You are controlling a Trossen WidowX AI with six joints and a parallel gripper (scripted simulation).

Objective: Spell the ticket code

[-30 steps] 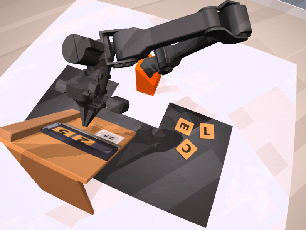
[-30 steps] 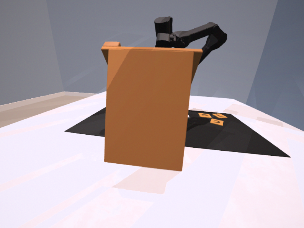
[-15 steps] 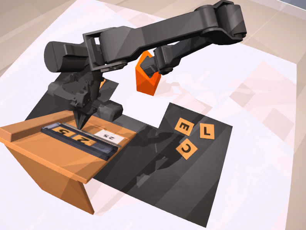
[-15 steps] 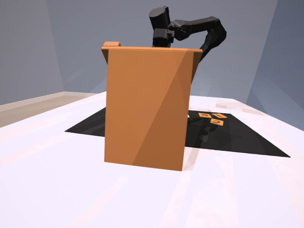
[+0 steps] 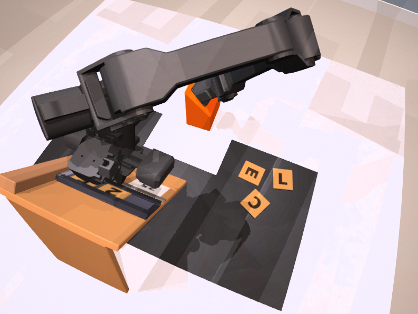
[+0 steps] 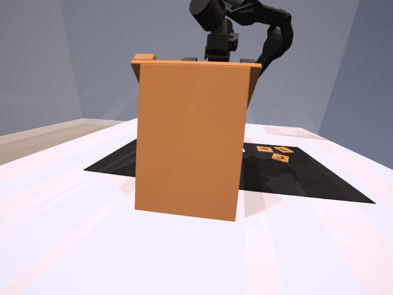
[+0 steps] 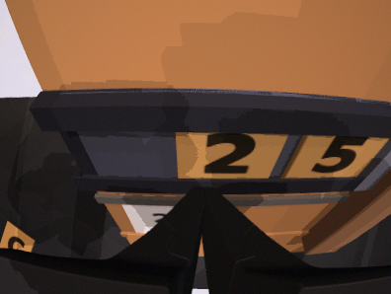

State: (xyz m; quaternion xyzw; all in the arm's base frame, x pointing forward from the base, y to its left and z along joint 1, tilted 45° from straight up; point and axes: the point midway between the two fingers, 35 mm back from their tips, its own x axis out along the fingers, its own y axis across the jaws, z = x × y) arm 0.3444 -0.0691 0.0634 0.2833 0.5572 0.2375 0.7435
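My gripper is shut and empty. Its fingertips are at the rail's ticket-side wall, below the 2 tile in the wrist view. The dark rail lies on the orange board. The 2 tile and 5 tile are in it, with a narrow gap between them. The rail's left part is bare in the wrist view. The white ticket reads 25 in the top view, partly hidden by the gripper.
Tiles E, L and C lie on the black mat. An orange block stands behind the arm. A raised wooden bar edges the board.
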